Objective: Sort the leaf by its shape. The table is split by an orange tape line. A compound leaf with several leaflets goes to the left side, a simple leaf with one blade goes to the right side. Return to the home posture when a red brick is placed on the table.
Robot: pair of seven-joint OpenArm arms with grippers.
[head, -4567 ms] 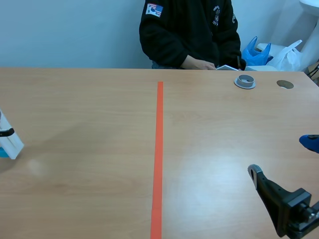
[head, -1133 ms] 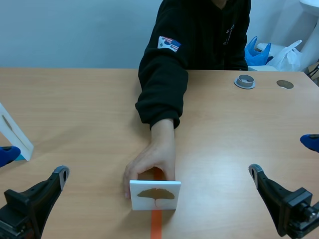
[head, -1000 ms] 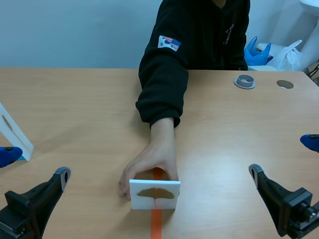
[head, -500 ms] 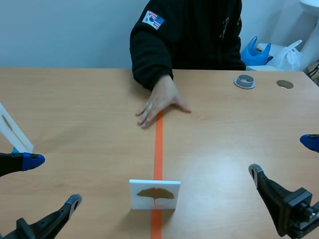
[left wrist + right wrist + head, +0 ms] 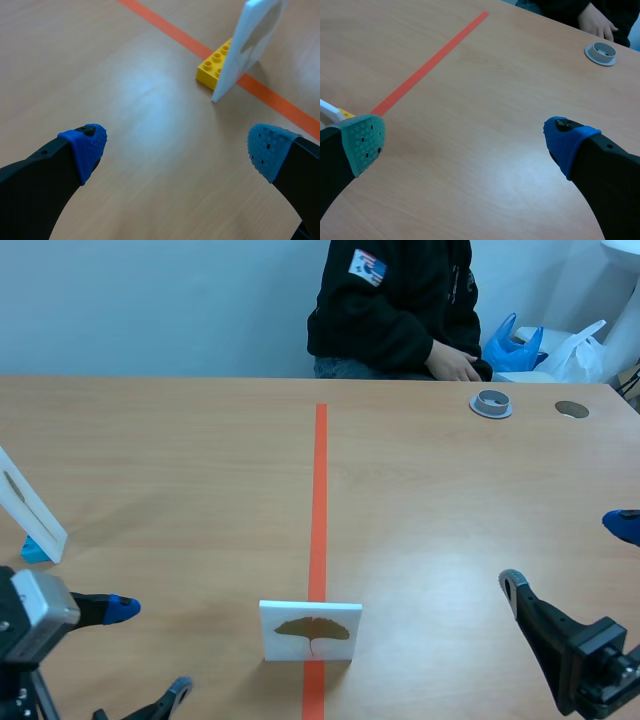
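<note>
Leaf card [image 5: 310, 631] stands upright on the tape line [image 5: 319, 500].

Setting: robotics test bench in an office-type room. Evidence: wood-grain desk [image 5: 160, 460] with grey cable grommet [image 5: 491, 403] and open cable hole [image 5: 572, 409]; orange tape line [image 5: 319, 490] dividing the top; black robot arm [image 5: 560, 645] at the near edge; plain pale wall [image 5: 140, 300]; person [image 5: 400, 300] seated opposite; plastic bags [image 5: 520, 345] behind.

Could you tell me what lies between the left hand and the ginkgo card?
Only bare table lies before the ginkgo card, in the left wrist view.
</note>
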